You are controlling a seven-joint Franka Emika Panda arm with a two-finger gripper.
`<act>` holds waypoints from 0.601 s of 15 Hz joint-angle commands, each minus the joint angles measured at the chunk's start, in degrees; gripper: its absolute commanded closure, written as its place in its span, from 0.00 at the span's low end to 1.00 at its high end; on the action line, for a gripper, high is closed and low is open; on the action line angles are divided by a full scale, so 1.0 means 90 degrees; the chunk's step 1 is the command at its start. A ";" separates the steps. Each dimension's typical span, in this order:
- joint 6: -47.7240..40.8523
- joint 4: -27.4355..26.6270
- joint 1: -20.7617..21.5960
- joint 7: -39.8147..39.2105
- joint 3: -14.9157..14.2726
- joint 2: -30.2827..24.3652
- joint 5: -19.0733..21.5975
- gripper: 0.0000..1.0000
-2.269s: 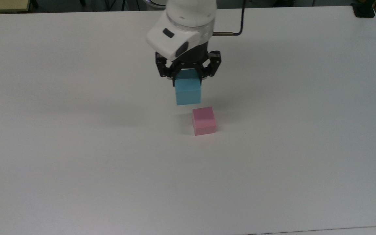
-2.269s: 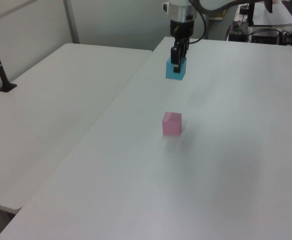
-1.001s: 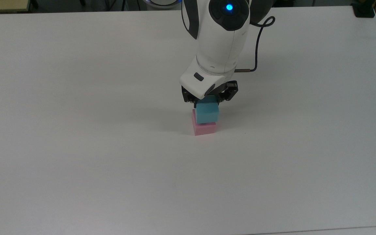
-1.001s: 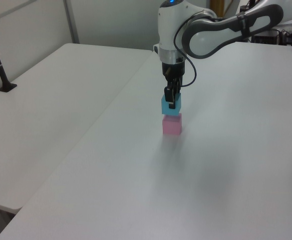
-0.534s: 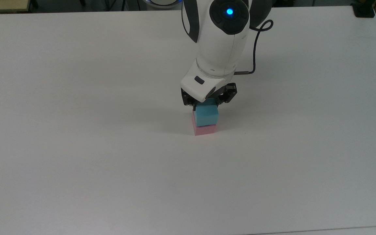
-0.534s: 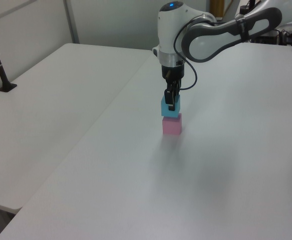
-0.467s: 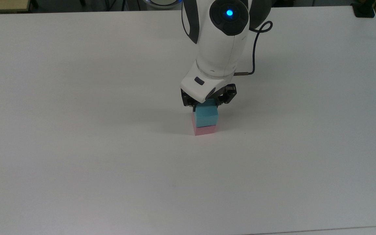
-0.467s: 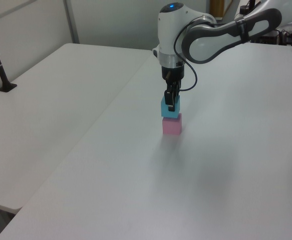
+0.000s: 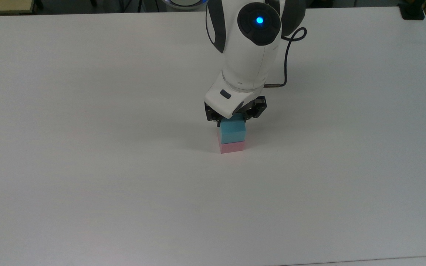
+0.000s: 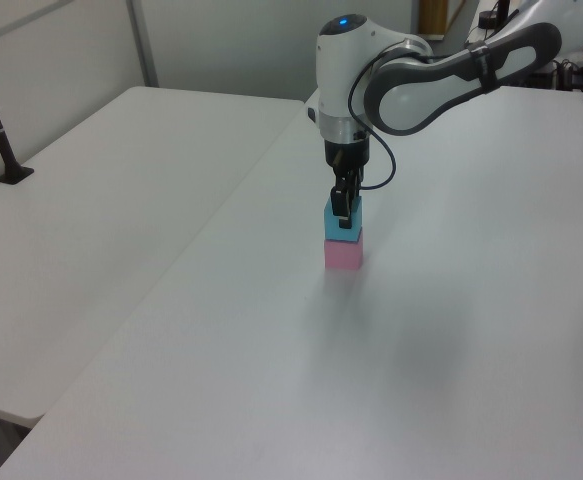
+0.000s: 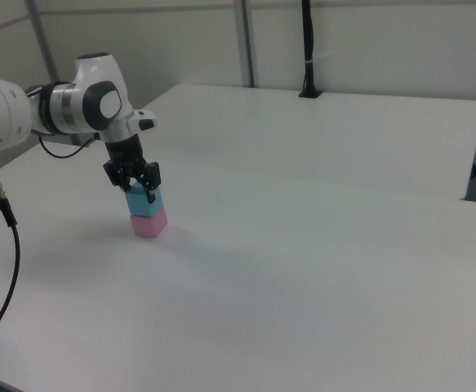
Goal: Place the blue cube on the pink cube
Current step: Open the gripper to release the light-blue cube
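The gripper (image 9: 232, 119) points straight down over the white table (image 9: 87, 166), and its two fingers are opening around the blue cube (image 9: 232, 133). The cube sits between the jaws; one finger is beside each of two opposite faces, and in the right view (image 11: 140, 189) the black fingertips reach about halfway down the sides of the cube. Directly under the jaws, below the blue cube, stands the pink cube (image 9: 231, 147). The bottom face of the blue cube lies on the top face of the pink cube, and no gap between them is visible in the left view (image 10: 342, 228). The edges of the two cubes are almost in line, so they form a small straight tower. The pink cube (image 10: 343, 254) rests flat on the table, and the fingers do not touch it. In the right view the pink cube (image 11: 149, 224) is fully uncovered below the fingertips.
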 commanded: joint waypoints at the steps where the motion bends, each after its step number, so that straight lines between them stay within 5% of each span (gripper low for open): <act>1: 0.0198 -0.0273 0.0085 -0.0096 -0.0056 -0.0093 -0.0219 0.00; 9: 0.0111 -0.0235 0.0134 -0.0066 -0.0056 -0.0355 -0.0239 0.00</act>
